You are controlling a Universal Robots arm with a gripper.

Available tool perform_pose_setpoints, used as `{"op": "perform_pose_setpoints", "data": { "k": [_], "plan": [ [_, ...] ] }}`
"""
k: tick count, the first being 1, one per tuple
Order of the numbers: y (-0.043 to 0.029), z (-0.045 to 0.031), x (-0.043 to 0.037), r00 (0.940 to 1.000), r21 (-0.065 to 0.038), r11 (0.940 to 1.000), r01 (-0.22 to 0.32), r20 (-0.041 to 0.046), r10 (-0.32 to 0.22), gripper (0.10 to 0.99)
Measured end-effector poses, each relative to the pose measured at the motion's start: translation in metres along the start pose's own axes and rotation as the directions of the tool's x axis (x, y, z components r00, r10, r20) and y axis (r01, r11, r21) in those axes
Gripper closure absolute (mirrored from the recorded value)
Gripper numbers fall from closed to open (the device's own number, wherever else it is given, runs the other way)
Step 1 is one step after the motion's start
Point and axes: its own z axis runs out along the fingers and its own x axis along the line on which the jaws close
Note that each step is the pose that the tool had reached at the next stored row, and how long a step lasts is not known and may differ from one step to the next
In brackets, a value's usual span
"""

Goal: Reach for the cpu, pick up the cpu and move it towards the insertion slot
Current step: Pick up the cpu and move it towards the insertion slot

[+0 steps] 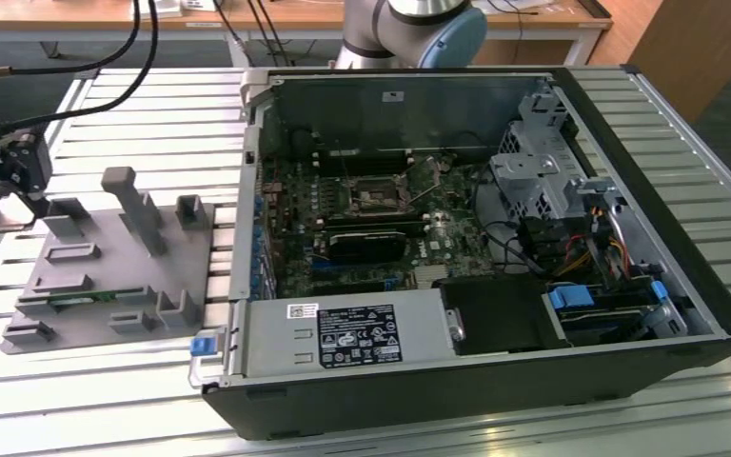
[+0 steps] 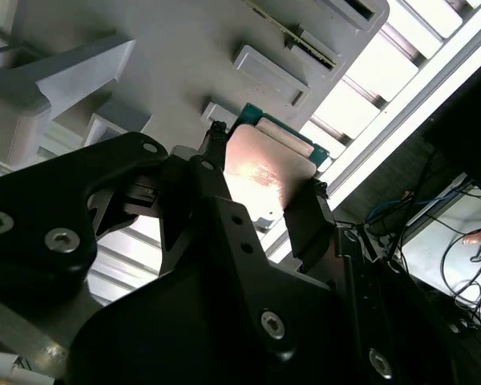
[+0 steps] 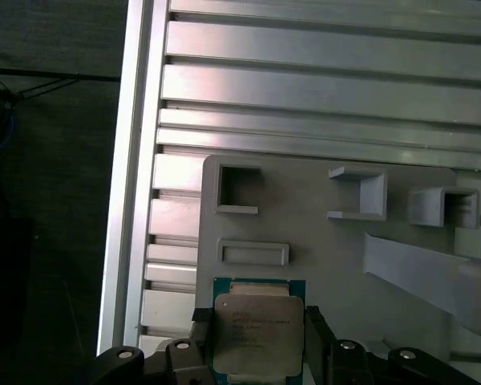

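Tool (image 2: 266, 167): black, two-fingered, clenched on the chip (image 2: 263, 160). In both wrist views its fingers (image 3: 202, 337) press against two opposite edges of the chip.
Chip: square, with a silvery top plate and a thin green rim, lying flat between the fingers over one corner of the tray (image 3: 305, 241). It hangs clear of the tray.
Tray: grey plastic with raised pockets, low frames and a slanted post. It sits on the worktop (image 1: 149, 124) at the exterior view's left, just beside the computer case (image 1: 467, 405).
Tool in the exterior view: at the far left edge, by the tray corner toward the upper left, with dark cables running up from it.
Memory stick (image 1: 80, 298): narrow and green, seated in a long holder at the tray's front, well apart from the tool.
Socket (image 1: 375, 195): square, with a silvery frame and dark centre, on the board inside the open case, well apart from the chip toward the exterior view's right.
Worktop: slatted aluminium profiles.
Arm (image 1: 417, 24): grey and blue joint standing behind the case.
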Motion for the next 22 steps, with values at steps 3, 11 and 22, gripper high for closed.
{"op": "perform_pose_setpoints", "data": {
  "k": [3, 11, 22],
  "plan": [
    [0.0001, -0.0034, 0.0, 1.0, 0.0, 1.0, 0.0, 0.0, 0.0, 0.545],
    [0.0004, -0.0108, 0.0001, 1.0, 0.0, 1.0, 0.0, 0.0, 0.0, 0.545],
    [0.0012, -0.0322, 0.0003, 1.0, 0.0, 1.0, 0.0, -0.0001, 0.0, 0.545]
  ]
}}
